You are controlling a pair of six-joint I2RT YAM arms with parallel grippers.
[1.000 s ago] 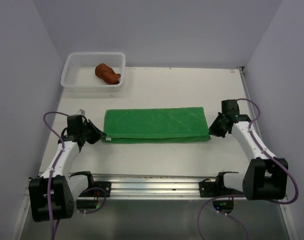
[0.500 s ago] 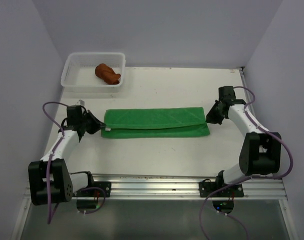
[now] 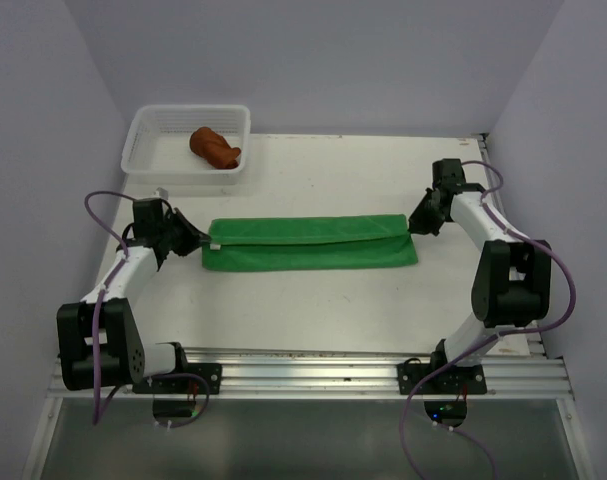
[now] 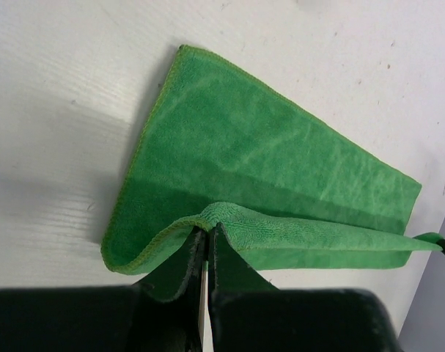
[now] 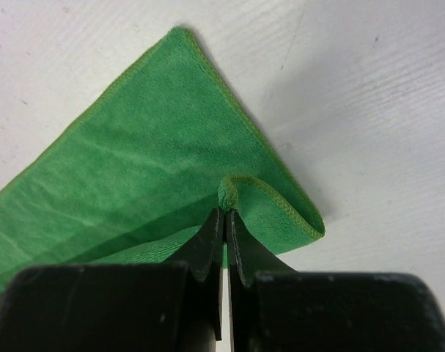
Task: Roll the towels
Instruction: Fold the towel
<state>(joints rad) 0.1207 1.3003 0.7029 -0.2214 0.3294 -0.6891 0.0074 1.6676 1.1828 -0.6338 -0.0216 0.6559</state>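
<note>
In the top external view, the green towel [image 3: 311, 243] is seen as a long folded strip stretched between the two pairs of jaws, on the tabletop [image 3: 363, 170]. The left jaws meet its left end and the right jaws its right end. The tips themselves are small and dark from above, so the grip cannot be made out clearly here. An upper layer is drawn taut along the far side of the strip. The rust-brown towel [image 3: 215, 147] lies bunched inside the white mesh basket [image 3: 183, 168], well beyond the left jaws and apart from both arms.

In the left wrist view, the left jaws are shown pressed together on a raised fold of the green towel [image 4: 259, 161]. The pinched edge is partly hidden between the tips. The lower layer is spread flat on the tabletop [image 4: 61, 110] ahead of the jaws, and the lifted layer runs away to the right. A dark tip at the right frame edge is cut off and cannot be identified.

In the right wrist view, the right jaws are shown clamped on a curled corner of the green towel [image 5: 134, 169], just ahead of the tips. The cloth extends ahead and to the left of the jaws and is cut off by the left frame edge. The tabletop [image 5: 369, 110] is seen to the right.
</note>
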